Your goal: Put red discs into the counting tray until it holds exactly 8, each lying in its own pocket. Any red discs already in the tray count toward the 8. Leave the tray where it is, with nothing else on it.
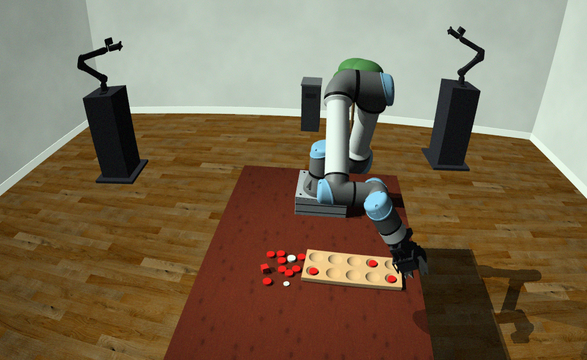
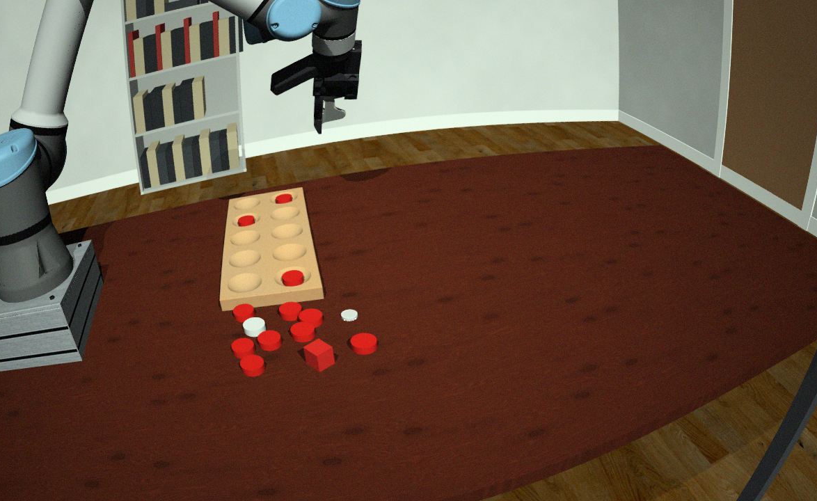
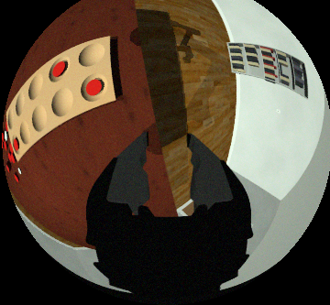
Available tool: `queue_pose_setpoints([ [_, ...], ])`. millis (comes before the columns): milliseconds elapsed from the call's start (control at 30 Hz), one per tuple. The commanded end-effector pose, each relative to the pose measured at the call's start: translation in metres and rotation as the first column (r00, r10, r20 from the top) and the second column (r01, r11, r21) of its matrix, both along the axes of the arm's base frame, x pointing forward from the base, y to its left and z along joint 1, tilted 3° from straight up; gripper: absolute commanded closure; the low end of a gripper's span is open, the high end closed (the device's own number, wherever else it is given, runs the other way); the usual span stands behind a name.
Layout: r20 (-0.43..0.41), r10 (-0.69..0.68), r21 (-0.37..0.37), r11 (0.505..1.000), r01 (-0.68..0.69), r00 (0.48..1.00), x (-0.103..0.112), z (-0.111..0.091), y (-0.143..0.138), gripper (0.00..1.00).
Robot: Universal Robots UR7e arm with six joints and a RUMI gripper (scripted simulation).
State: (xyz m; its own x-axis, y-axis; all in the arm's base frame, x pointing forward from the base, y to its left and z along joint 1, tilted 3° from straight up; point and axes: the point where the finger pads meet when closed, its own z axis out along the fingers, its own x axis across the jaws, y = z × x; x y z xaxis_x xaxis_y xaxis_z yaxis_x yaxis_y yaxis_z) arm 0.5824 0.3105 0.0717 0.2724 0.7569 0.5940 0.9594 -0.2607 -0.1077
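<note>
The tan counting tray (image 1: 353,284) (image 2: 274,299) (image 3: 76,78) has two rows of pockets. One red disc (image 1: 313,271) (image 2: 292,277) lies in a pocket at its end nearest the loose discs. Another red disc (image 1: 391,278) (image 2: 283,198) (image 3: 94,87) lies in an opposite-end pocket, and a third red disc (image 1: 372,263) (image 2: 246,220) (image 3: 59,69) lies in the other row. Several loose red discs lie beside the tray, one red disc (image 1: 267,281) (image 2: 363,343) apart. My gripper (image 1: 417,274) (image 2: 330,122) (image 3: 168,133) is partly open and empty, raised beyond the tray's far end.
A red cube (image 1: 264,268) (image 2: 319,355) lies by the loose discs. A white disc (image 1: 291,258) (image 2: 254,326) sits among them, and a smaller white disc (image 1: 286,283) (image 2: 348,315) lies nearer the front. The table edge runs below the gripper.
</note>
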Motion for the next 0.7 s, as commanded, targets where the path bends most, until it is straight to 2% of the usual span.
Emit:
queue_pose_setpoints([
  [0,0.001,0.000,0.000,1.000,0.000,1.000,0.0004,0.0008,0.0000,0.72],
  [667,-0.019,-0.031,-0.006,1.000,0.031,0.999,-0.0001,0.0022,-0.0039,0.72],
])
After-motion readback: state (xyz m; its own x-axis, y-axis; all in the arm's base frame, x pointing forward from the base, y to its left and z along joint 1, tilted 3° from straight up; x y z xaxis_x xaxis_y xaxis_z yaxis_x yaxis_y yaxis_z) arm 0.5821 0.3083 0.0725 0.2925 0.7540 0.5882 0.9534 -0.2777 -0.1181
